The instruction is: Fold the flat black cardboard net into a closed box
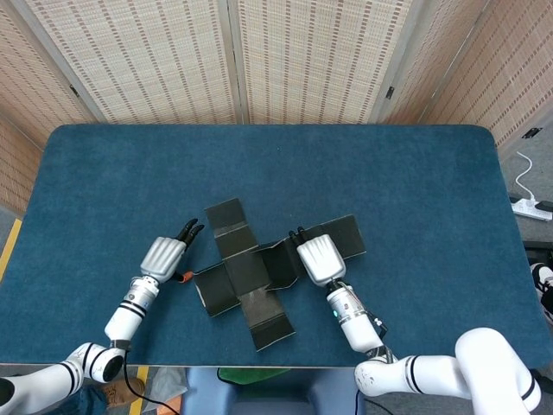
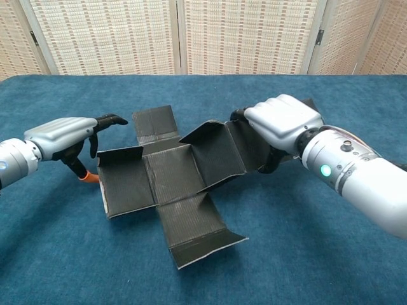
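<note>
Here the right hand (image 2: 283,121) grips the cardboard net's (image 2: 172,184) right arm, its fingers wrapped over the raised panel. The left hand (image 2: 63,136) hovers just beside the net's left flap with its fingers spread, gripping nothing. The black net lies mostly flat near the front middle of the blue-carpeted table (image 1: 389,173). Behind the table stand woven screen panels (image 1: 302,56); a white power strip (image 1: 531,207) lies on the floor at right.

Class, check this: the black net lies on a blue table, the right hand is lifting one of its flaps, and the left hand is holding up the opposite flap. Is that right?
Not quite. The left hand holds up nothing: in the chest view it sits beside the net, at its left flap, which lies nearly flat. The rest stands: blue table, right hand lifting a flap.
</note>
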Motion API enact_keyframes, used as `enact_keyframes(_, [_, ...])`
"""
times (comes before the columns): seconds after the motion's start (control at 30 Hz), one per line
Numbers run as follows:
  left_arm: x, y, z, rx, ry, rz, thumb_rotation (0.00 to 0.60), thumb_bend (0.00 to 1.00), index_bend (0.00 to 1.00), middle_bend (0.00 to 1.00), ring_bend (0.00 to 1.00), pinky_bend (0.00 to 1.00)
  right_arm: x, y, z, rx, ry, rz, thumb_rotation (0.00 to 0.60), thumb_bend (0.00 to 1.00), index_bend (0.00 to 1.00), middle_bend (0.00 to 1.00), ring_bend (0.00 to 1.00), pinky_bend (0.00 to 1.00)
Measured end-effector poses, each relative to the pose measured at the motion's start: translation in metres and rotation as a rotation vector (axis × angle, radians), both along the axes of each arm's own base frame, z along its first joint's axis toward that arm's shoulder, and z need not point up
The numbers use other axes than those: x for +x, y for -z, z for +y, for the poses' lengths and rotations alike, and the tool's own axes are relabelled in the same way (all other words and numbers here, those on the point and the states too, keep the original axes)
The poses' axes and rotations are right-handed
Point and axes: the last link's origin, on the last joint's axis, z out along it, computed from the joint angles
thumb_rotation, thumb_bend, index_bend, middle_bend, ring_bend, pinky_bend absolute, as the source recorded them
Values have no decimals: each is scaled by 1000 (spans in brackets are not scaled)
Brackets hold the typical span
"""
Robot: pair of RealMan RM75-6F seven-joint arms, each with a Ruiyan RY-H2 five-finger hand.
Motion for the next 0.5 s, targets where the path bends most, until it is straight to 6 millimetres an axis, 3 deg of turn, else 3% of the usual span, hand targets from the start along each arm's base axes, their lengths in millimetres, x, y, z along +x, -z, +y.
enact_keyframes(0.5, [28, 0, -13, -107, -4, -357, 600, 179, 0, 0, 474, 669, 9, 5, -8, 70, 11, 31, 600, 220, 510, 454, 728, 997])
